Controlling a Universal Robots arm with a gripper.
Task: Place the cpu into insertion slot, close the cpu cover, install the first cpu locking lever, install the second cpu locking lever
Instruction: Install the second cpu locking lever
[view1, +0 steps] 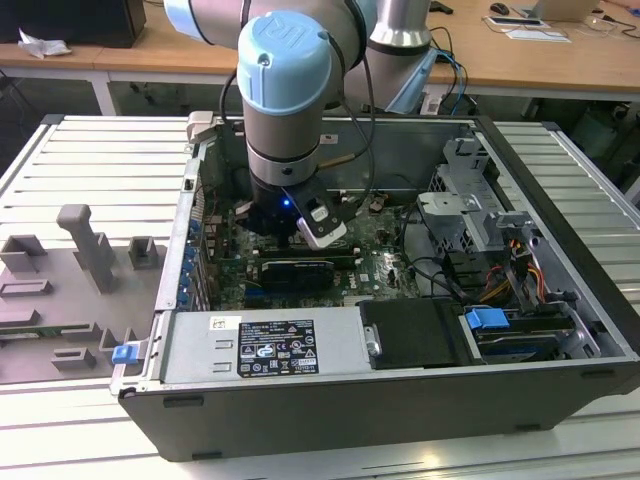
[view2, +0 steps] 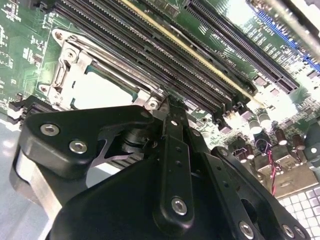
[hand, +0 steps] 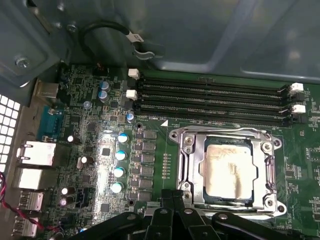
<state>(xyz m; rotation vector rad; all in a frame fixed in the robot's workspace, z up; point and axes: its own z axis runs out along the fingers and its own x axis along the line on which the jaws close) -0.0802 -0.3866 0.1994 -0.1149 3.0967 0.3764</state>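
Smudged silvery-tan cpu (hand: 229, 170) under closed cpu cover (hand: 192, 167); gripper (hand: 172, 196) seemingly pinched, empty.

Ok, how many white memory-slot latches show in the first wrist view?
4: one pair of white latches at the memory slots' end nearer the port connectors, another pair at the opposite end. The gripper may hide others.

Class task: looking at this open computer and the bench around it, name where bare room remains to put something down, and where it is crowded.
Bare: the ribbed bench on the exterior view's right of the case. Crowded: the grey fixture blocks on its left, and inside the case around the end effector by the cpu.
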